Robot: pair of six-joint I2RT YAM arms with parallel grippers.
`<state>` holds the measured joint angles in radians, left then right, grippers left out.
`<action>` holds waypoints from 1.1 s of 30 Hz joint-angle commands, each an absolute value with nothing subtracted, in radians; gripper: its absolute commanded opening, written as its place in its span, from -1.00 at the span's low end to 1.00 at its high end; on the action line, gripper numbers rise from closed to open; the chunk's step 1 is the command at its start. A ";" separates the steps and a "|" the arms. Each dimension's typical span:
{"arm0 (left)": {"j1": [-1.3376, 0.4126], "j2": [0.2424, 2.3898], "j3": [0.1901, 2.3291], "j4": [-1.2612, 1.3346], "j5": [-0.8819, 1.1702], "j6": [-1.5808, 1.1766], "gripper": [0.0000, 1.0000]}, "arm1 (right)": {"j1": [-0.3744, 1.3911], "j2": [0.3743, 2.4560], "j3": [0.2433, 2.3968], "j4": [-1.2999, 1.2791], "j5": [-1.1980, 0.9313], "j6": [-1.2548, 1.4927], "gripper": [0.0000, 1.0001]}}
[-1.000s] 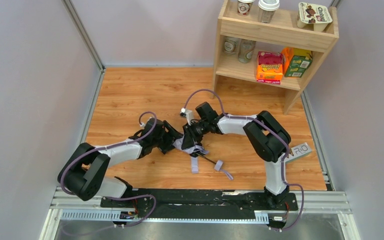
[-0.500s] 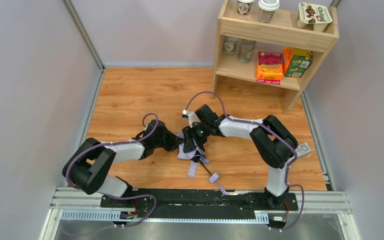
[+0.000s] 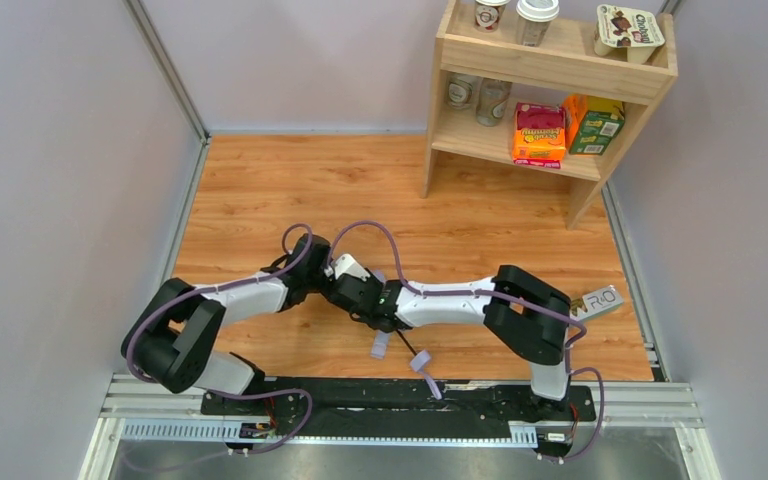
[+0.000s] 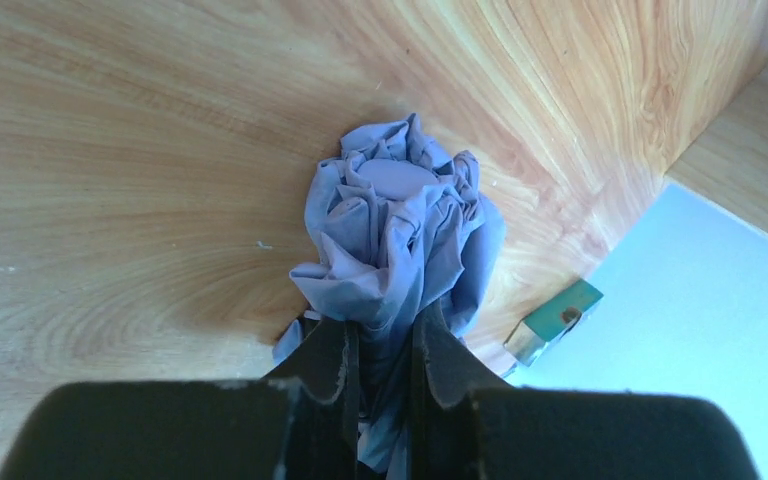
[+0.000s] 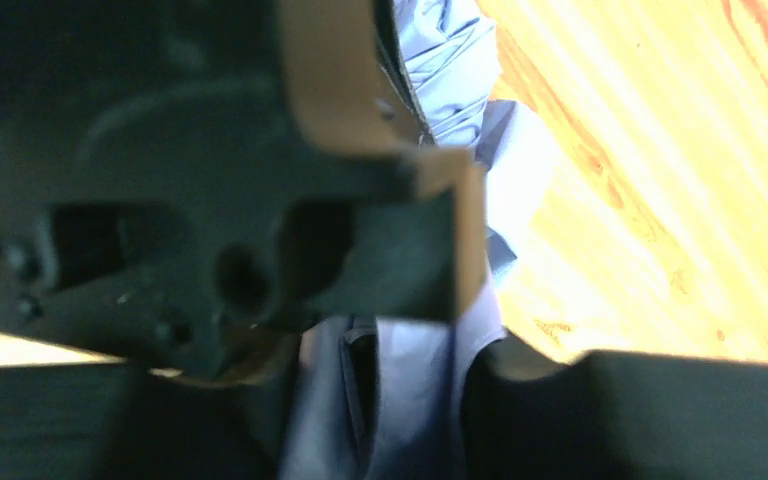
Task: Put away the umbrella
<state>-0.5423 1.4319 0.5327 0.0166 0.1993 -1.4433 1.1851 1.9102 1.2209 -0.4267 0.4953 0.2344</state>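
My left claw pinches the bunched umbrella tight; my right claw straddles its fabric, grip unclear. Gathered, I judge; strap beside them loose, stowing not yet done.

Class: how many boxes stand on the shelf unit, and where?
2. Both are on the lower shelf: the orange box mid-shelf, the green box to its right. More could hide behind them.

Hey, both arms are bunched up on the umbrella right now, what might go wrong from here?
The left gripper pinches only bunched fabric of the umbrella, so it may slip or tear. The right gripper sits close against the left one; they might collide. The strap tab trails loose and may snag.
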 commanded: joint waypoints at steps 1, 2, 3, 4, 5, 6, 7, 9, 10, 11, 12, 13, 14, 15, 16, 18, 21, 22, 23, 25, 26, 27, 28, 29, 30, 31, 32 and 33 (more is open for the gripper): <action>-0.583 1.439 0.433 -0.249 0.160 -1.446 -1.00 | 1.152 1.942 1.142 -0.327 0.642 0.215 -0.57; -0.583 1.427 0.404 -0.224 0.152 -1.447 -0.99 | 1.141 1.931 1.111 -0.296 0.579 0.198 -0.69; -0.583 1.393 0.375 -0.168 0.149 -1.442 -0.92 | 1.128 1.915 1.070 -0.260 0.524 0.181 -0.86; -0.583 1.373 0.356 -0.135 0.140 -1.439 -0.57 | 1.115 1.902 1.037 -0.229 0.481 0.170 -1.00; -0.583 1.336 0.319 -0.080 0.135 -1.433 -0.32 | 1.100 1.887 1.008 -0.195 0.415 0.155 -1.00; -0.583 1.288 0.304 -0.051 0.118 -1.433 0.16 | 1.071 1.872 0.980 -0.164 0.320 0.137 -1.00; -0.583 1.258 0.272 -0.014 0.106 -1.431 0.37 | 1.045 1.850 0.947 -0.113 0.242 0.115 -1.00; -0.583 1.184 0.227 0.049 0.063 -1.427 0.54 | 0.976 1.812 0.901 -0.062 0.070 0.107 -1.00; -0.583 1.139 0.215 0.061 0.042 -1.424 0.54 | 0.936 1.806 0.887 -0.039 -0.068 0.106 -1.00; -0.583 1.122 0.206 0.061 0.031 -1.404 0.54 | 0.886 1.810 0.887 -0.034 -0.177 0.106 -1.00; -0.583 1.091 0.210 0.023 0.014 -1.394 0.54 | 0.846 1.818 0.897 -0.034 -0.301 0.109 -1.00; -0.584 1.083 0.213 0.012 0.005 -1.373 0.55 | 0.800 1.842 0.922 -0.044 -0.466 0.104 -1.00; -0.584 1.077 0.215 0.014 0.003 -1.352 0.55 | 0.764 1.873 0.949 -0.066 -0.586 0.100 -1.00; -0.583 1.078 0.218 0.015 0.005 -1.348 0.56 | 0.746 1.900 0.989 -0.096 -0.717 0.088 -1.00; -0.583 1.097 0.222 0.034 0.008 -1.339 0.55 | 0.735 1.939 1.038 -0.147 -0.801 0.068 -1.00; -0.583 1.139 0.233 0.084 0.015 -1.325 0.56 | 0.733 2.000 1.116 -0.259 -0.918 0.017 -1.00; -0.583 1.209 0.252 0.110 0.018 -1.318 0.57 | 0.719 2.045 1.155 -0.262 -1.005 0.032 -1.00; -0.583 1.215 0.242 0.150 0.020 -1.325 0.57 | 0.716 2.051 1.163 -0.271 -1.003 0.034 -1.00; -0.583 1.212 0.232 0.176 0.021 -1.330 0.57 | 0.712 2.059 1.167 -0.282 -0.990 0.034 -1.00; -0.583 1.163 0.184 0.297 0.020 -1.348 0.57 | 0.692 2.071 1.169 -0.291 -1.000 0.035 -1.00; -0.583 1.143 0.164 0.292 0.014 -1.351 0.57 | 0.684 2.074 1.164 -0.290 -1.002 0.040 -1.00; -0.583 1.090 0.163 0.247 0.003 -1.351 0.57 | 0.680 2.071 1.158 -0.284 -0.990 0.044 -1.00; -0.583 1.065 0.163 0.224 0.003 -1.350 0.58 | 0.678 2.068 1.157 -0.284 -0.968 0.048 -1.00; -0.583 1.022 0.172 0.162 -0.036 -1.348 0.58 | 0.677 2.068 1.152 -0.278 -0.959 0.055 -1.00; -0.583 1.006 0.181 0.114 -0.046 -1.351 0.58 | 0.676 2.065 1.151 -0.269 -0.960 0.063 -1.00; -0.583 0.987 0.204 0.028 -0.061 -1.373 0.58 | 0.676 2.065 1.143 -0.250 -0.963 0.069 -1.00; -0.583 0.985 0.210 -0.026 -0.083 -1.391 0.59 | 0.676 2.060 1.138 -0.239 -0.959 0.078 -1.00; -0.583 0.995 0.216 -0.078 -0.092 -1.448 0.59 | 0.676 2.059 1.137 -0.233 -0.956 0.083 -1.00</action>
